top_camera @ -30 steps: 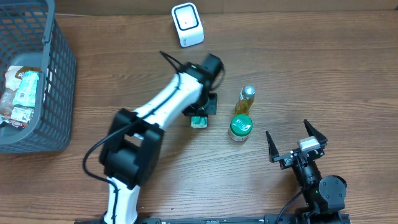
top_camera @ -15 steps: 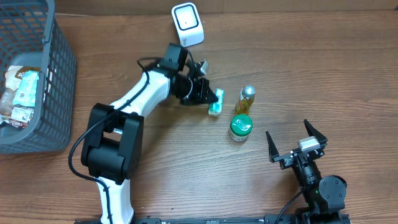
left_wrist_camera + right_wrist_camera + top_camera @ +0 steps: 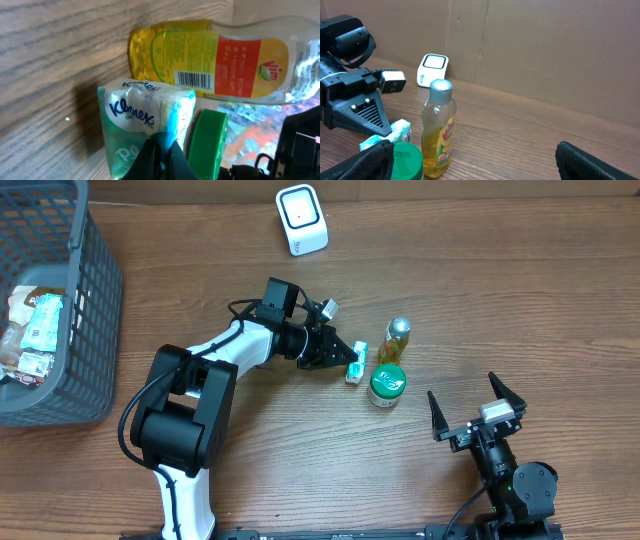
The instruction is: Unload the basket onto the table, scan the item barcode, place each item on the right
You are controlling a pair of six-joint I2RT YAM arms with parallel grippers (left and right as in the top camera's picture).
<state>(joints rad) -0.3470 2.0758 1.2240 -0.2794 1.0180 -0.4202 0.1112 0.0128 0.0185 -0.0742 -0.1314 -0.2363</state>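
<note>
Tissue pack point(image 3: 356, 363) sits clamped between the left fingers point(image 3: 158, 155), beside the yellow bottle point(image 3: 394, 342); right fingers point(image 3: 436, 418) spread wide, empty.

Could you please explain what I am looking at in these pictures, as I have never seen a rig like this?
This is a two-armed robot at a wooden table; each arm ends in a two-finger gripper. One picture looks straight down from a fixed camera above. The other two come from small cameras on the wrists, so each shows the scene from its own arm.

The left gripper is shut on a tissue pack and holds it close beside a bottle of yellow liquid and a green-lidded container. The right gripper is open and holds nothing.

A white scanner stands at the far side of the table. A basket with packets in it sits at the left.
</note>
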